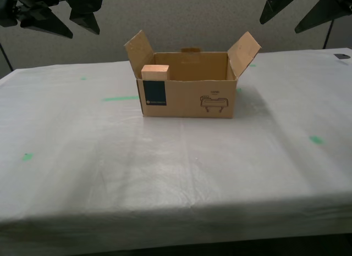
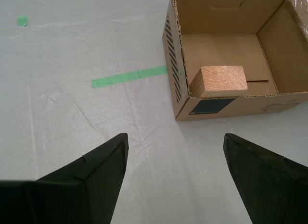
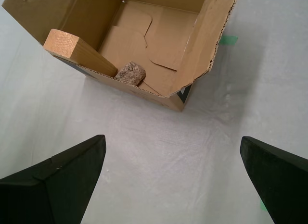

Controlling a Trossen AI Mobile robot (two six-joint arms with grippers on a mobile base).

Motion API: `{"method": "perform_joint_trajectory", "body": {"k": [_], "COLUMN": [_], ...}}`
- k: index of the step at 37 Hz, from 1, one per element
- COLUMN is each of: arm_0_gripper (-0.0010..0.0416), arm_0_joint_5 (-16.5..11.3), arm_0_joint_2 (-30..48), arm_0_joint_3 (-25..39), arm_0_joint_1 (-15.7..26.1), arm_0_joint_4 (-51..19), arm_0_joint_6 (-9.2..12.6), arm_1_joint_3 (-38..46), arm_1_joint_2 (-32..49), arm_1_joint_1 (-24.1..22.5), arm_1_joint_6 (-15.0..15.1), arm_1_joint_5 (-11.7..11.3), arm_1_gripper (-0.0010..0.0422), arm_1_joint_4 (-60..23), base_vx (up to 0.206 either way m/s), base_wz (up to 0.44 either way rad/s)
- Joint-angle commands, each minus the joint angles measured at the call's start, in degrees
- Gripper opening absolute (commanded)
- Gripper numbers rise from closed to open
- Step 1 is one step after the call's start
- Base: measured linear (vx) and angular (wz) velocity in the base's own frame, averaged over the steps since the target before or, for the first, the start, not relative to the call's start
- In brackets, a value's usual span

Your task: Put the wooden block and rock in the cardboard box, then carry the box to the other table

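Observation:
The cardboard box (image 1: 187,99) stands open on the table (image 1: 165,179), its side flaps up. Inside it the wooden block (image 1: 155,72) leans up in the corner by the navy label, its top above the rim. The rock (image 3: 130,73) lies on the box floor beside the block (image 3: 72,48); it is hidden in the exterior view. My second gripper (image 2: 175,136) hangs open and empty above the table, short of the box (image 2: 174,56), at the exterior view's upper left (image 1: 85,34). My first gripper (image 3: 172,138) is open and empty too, at the exterior view's upper right (image 1: 279,27).
Green tape marks dot the wrinkled cover: a strip (image 1: 118,98) beside the box and small bits (image 1: 315,139) nearer the front. A small dark object (image 1: 341,56) lies at the table's far edge on the exterior view's right. A grey wall stands behind.

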Motion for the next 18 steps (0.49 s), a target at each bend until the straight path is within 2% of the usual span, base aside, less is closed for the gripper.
{"method": "perform_joint_trajectory", "body": {"k": [1, 18], "arm_0_gripper": [0.0389, 0.039], "arm_0_joint_5": [0.1, 0.1], "arm_0_joint_2": [0.0, 0.0], "arm_0_joint_3": [0.1, 0.1], "arm_0_joint_1": [0.0, 0.0], "arm_0_joint_4": [0.1, 0.1], "arm_0_joint_6": [0.2, 0.2], "arm_1_joint_3": [0.0, 0.0], "arm_1_joint_2": [0.0, 0.0], "arm_1_joint_1": [0.0, 0.0], "arm_1_joint_6": [0.1, 0.1], "arm_1_joint_5": [-0.3, -0.3], "arm_1_gripper": [0.0268, 0.0268], "arm_1_joint_4": [0.1, 0.1], "base_vx": [0.0, 0.0], "base_wz": [0.0, 0.0]}}
